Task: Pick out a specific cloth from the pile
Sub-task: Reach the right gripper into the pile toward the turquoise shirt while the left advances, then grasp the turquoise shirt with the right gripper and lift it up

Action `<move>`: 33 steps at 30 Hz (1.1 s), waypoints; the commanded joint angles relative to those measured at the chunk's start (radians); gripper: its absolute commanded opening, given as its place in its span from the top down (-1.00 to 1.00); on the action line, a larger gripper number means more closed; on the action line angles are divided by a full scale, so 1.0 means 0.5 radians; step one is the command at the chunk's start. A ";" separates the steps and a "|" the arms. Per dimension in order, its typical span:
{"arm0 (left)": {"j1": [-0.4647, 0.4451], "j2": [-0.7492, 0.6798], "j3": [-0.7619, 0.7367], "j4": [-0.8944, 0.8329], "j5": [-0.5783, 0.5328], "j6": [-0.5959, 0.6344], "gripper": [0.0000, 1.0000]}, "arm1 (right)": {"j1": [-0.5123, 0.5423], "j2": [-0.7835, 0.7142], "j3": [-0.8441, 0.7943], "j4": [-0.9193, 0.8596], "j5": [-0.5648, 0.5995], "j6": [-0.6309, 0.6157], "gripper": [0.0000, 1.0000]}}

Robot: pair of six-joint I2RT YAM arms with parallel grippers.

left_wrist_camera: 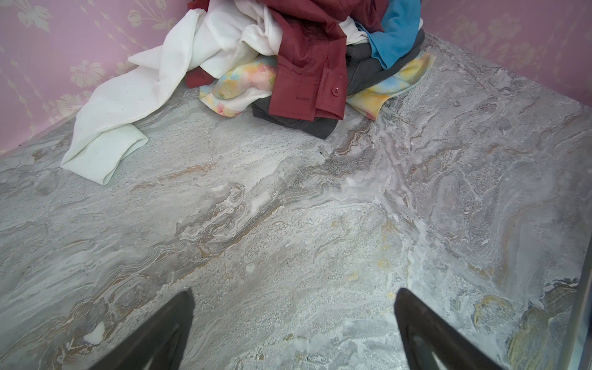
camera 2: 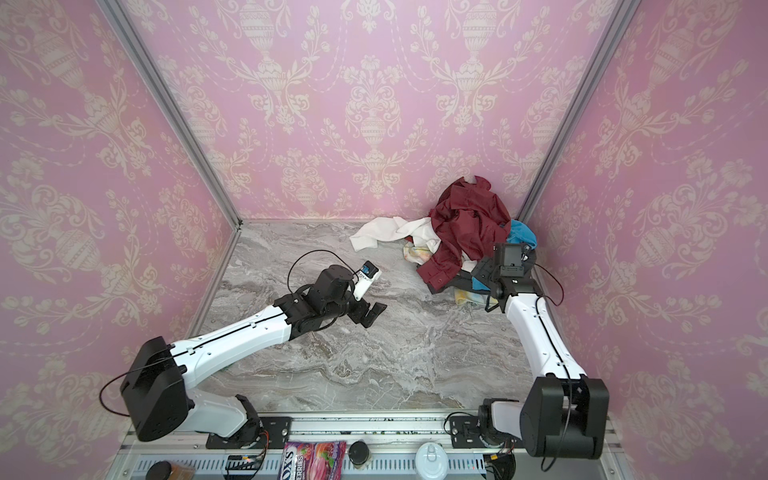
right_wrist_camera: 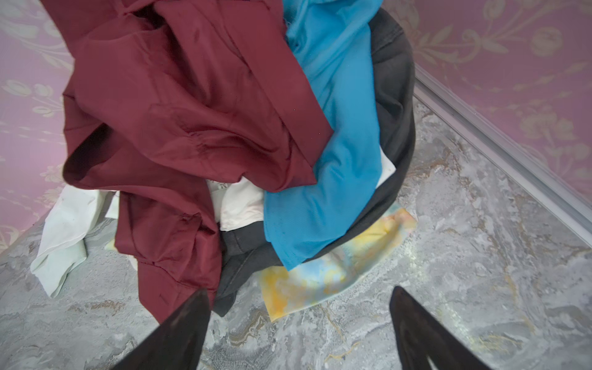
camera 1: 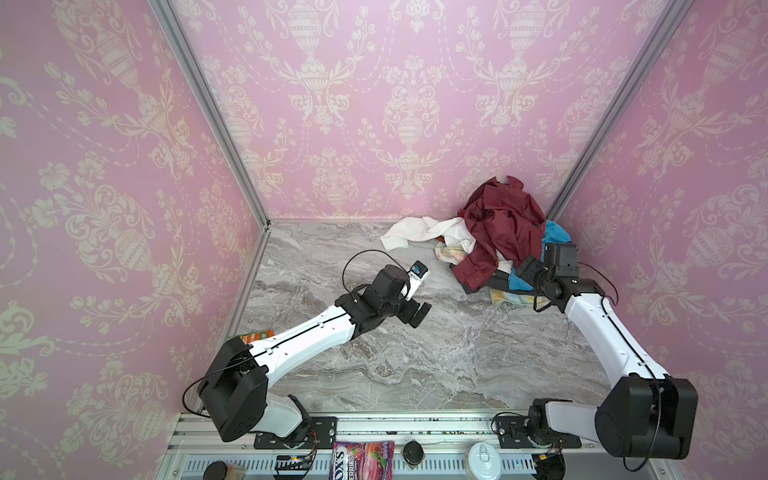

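Note:
The pile sits in the back right corner of the marble table, topped by a large maroon shirt (camera 1: 503,224) (camera 2: 469,220) (left_wrist_camera: 307,64) (right_wrist_camera: 179,96). The turquoise-blue cloth (camera 1: 555,232) (camera 2: 521,235) (left_wrist_camera: 397,32) (right_wrist_camera: 336,160) lies on the pile's right side, partly under the shirt and over a dark grey garment (right_wrist_camera: 395,96). My right gripper (camera 1: 519,272) (right_wrist_camera: 300,290) hovers at the pile's near edge, open, holding nothing, its jaws wide apart over the cloths. My left gripper (camera 1: 417,316) (camera 2: 372,316) (left_wrist_camera: 294,291) is open above bare table, well left of the pile.
A white cloth (camera 1: 415,235) trails left from the pile. A pale yellow tie-dye cloth (right_wrist_camera: 336,272) pokes out underneath. Pink walls and a metal post (right_wrist_camera: 499,141) close in the corner. A candy bag (camera 1: 361,459), a jar (camera 1: 413,451) and a can (camera 1: 484,459) lie beyond the front rail.

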 commanded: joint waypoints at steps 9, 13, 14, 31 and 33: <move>-0.169 0.037 -0.022 0.001 0.135 0.018 -0.99 | -0.410 0.148 0.109 0.005 -0.370 0.259 -0.71; -0.188 0.019 -0.025 0.008 0.169 0.016 -0.99 | -0.462 0.293 0.226 0.010 -0.398 0.339 -0.64; -0.194 0.009 -0.028 0.003 0.176 0.018 -0.99 | -0.471 0.334 0.258 0.023 -0.409 0.360 -0.59; -0.207 0.017 -0.046 0.016 0.196 0.003 -0.99 | -0.494 0.967 0.780 -0.029 -0.411 0.387 -0.19; -0.208 0.020 -0.045 0.020 0.196 0.003 -0.99 | -0.500 1.000 0.800 -0.041 -0.405 0.371 -0.19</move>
